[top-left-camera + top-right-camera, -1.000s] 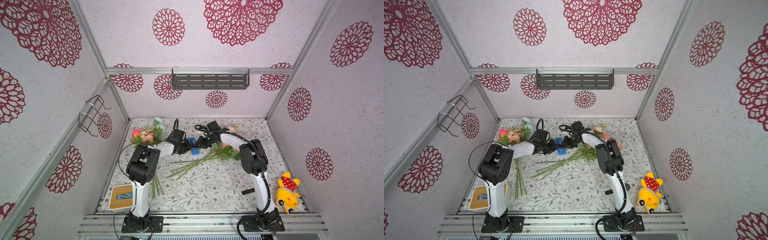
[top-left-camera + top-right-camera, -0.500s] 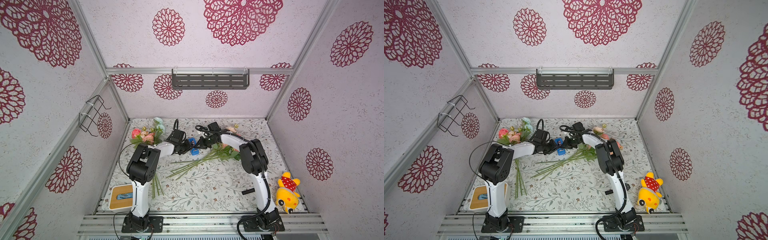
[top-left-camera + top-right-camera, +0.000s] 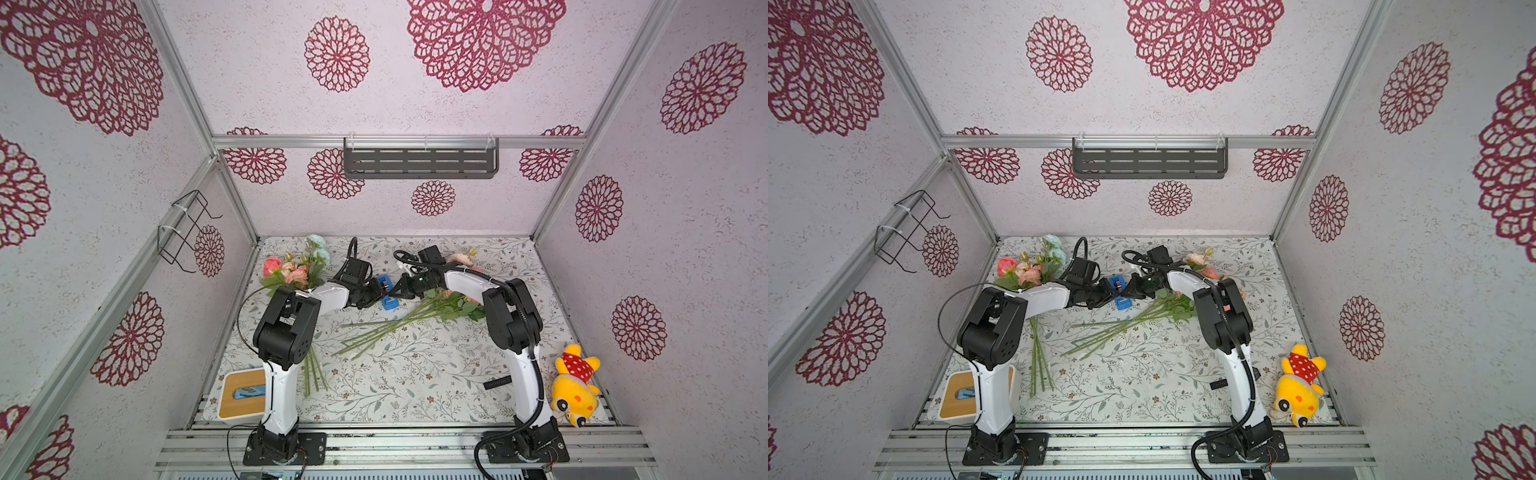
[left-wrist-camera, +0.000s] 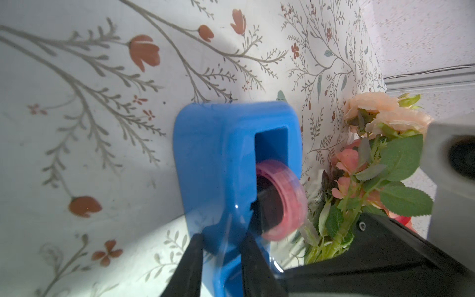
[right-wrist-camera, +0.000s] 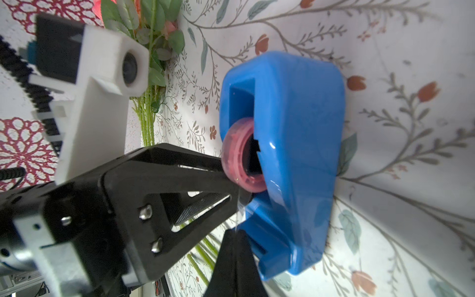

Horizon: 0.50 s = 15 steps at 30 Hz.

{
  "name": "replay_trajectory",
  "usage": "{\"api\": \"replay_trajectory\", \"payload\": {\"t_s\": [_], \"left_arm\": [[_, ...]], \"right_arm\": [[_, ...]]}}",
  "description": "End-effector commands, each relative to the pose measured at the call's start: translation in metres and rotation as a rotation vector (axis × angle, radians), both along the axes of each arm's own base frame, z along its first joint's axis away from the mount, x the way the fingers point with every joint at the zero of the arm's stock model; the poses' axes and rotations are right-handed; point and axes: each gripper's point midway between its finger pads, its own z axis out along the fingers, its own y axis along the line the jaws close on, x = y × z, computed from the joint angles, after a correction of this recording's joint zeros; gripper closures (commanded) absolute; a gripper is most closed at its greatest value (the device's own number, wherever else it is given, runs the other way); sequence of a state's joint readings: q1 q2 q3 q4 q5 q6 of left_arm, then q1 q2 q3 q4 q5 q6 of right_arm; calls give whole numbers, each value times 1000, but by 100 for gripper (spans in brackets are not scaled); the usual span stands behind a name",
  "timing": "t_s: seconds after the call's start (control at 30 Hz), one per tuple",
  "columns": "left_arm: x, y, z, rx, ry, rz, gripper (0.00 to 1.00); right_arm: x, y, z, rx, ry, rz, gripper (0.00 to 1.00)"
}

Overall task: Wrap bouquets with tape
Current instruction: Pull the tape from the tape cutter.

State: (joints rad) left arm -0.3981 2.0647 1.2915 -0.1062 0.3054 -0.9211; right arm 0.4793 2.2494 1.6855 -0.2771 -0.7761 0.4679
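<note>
The blue tape dispenser (image 3: 387, 293) stands at the back middle of the table between both grippers. My left gripper (image 4: 222, 236) is closing on its narrow end, one finger on each side, with the pink roll (image 4: 280, 200) just beyond. My right gripper (image 5: 235, 232) is shut on a clear tape strip (image 5: 237, 213) coming off the roll. One bouquet (image 3: 291, 270), with a pale blue bloom, lies at the back left under my left arm. The other bouquet (image 3: 395, 328) lies slantwise in the middle, its blooms under my right arm.
A wooden-topped box (image 3: 243, 392) sits at the front left corner. A yellow plush toy (image 3: 575, 386) lies at the front right, with a black strap (image 3: 496, 383) beside my right arm's base. A grey shelf (image 3: 419, 162) hangs on the back wall and a wire rack (image 3: 183, 232) on the left wall.
Both arms stay almost where they were at the dispenser. The right jaws have come together, and the left jaws have narrowed a little.
</note>
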Motion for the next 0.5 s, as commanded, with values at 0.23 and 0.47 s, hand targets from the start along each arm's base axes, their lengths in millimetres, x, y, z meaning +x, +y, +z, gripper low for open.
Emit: {"api": "replay_trajectory", "payload": {"t_s": [0.23,0.47], "left_arm": [[-8,-5,-18,19,50,-2,76],[-9,-6,-16,23,45,-8,77]], "right_arm": [[-11,5,58,147,-19,6,100],[-14,3,51,137,-7,5,100]]}}
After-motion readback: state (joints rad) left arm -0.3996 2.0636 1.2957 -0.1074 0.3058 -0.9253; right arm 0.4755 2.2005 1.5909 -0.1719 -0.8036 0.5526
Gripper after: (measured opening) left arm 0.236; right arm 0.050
